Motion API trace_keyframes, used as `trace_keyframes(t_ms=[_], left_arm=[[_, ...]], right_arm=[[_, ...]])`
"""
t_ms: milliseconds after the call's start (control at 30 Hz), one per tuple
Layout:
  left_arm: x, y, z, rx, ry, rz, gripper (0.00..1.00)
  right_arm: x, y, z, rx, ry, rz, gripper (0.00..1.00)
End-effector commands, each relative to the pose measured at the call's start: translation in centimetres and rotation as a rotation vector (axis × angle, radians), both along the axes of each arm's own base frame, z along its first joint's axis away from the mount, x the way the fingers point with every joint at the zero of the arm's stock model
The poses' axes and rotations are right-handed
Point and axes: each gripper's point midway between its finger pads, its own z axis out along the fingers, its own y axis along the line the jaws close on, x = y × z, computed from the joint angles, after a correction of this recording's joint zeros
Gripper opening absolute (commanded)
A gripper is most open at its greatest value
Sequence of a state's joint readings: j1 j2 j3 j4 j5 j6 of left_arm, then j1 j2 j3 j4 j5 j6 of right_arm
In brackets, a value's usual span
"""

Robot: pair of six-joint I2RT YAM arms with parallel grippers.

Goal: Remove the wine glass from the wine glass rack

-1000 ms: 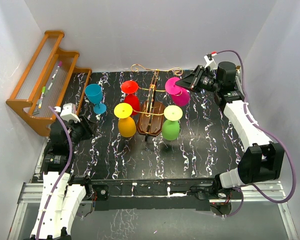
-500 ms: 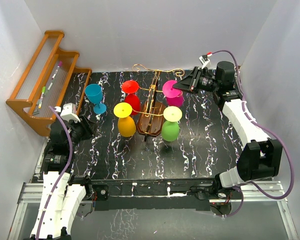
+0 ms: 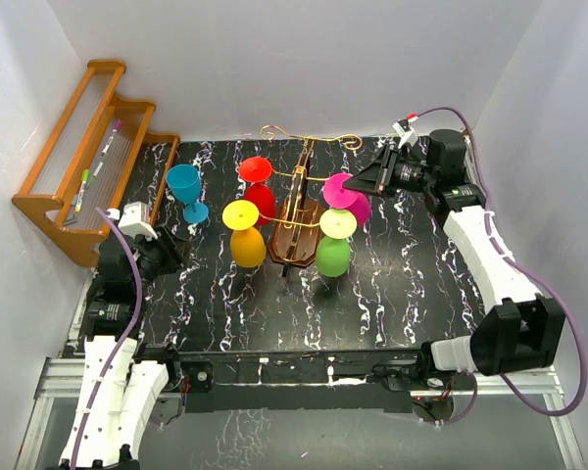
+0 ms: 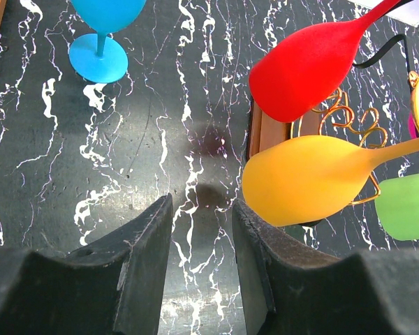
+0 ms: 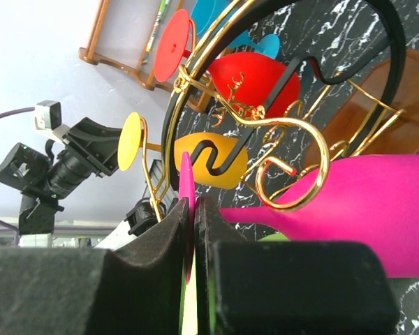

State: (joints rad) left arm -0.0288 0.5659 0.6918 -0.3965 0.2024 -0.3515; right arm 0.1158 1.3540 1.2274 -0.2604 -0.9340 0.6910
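Observation:
The wine glass rack (image 3: pixel 296 232), a dark brown base with gold wire arms, stands mid-table with red (image 3: pixel 258 186), yellow (image 3: pixel 246 235) and green (image 3: pixel 334 245) glasses hanging upside down on it. My right gripper (image 3: pixel 358 183) is shut on the flat foot of the magenta wine glass (image 3: pixel 349 197); in the right wrist view the foot (image 5: pixel 188 202) sits edge-on between the pads and the bowl (image 5: pixel 377 209) lies behind a gold curl (image 5: pixel 293 164). My left gripper (image 4: pixel 201 216) is open and empty, well above the table left of the yellow glass (image 4: pixel 314 181).
A blue glass (image 3: pixel 187 192) stands upright on the table at the left. An orange-brown stepped shelf (image 3: pixel 88 157) with pens stands at the far left. White walls close in the back and sides.
My right gripper has pulled the magenta glass, first slightly left and then right and nearer, along the rack arm. The left arm has not moved.

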Motion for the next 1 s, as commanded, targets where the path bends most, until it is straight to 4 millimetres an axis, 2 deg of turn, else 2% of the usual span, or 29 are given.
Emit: trace_keyframes(t_ms=[0, 267, 433, 567, 667, 833, 900, 967], left_arm=[[0.1, -0.3, 0.5, -0.005, -0.021, -0.017, 0.39], [0.1, -0.3, 0.4, -0.006, -0.021, -0.017, 0.39], [0.1, -0.3, 0.5, -0.005, -0.021, -0.016, 0.39], [0.1, -0.3, 0.5, -0.006, -0.021, -0.017, 0.39], [0.2, -0.3, 0.4, -0.005, -0.017, -0.015, 0.39], [0.6, 0.1, 0.8, 0.003, -0.019, 0.010, 0.38], [1.1, 0.1, 1.7, -0.007, -0.023, 0.018, 0.38], [1.5, 0.0, 4.3, -0.026, -0.046, 0.024, 0.39]], right_arm=[[-1.1, -1.3, 0.9, -0.069, -0.088, -0.077, 0.08], [-1.8, -3.6, 2.4, -0.183, -0.161, -0.218, 0.08], [-1.9, -5.8, 4.6, -0.279, -0.226, -0.342, 0.08], [-1.8, -6.8, 7.5, -0.322, -0.364, -0.388, 0.08], [-2.9, -5.4, 11.0, -0.292, -0.534, -0.322, 0.08], [-7.1, 0.3, 16.8, -0.222, -0.885, -0.155, 0.08], [-9.0, 2.7, 18.1, -0.201, -1.015, -0.071, 0.08], [-10.6, 4.8, 18.7, -0.194, -1.129, 0.001, 0.08]])
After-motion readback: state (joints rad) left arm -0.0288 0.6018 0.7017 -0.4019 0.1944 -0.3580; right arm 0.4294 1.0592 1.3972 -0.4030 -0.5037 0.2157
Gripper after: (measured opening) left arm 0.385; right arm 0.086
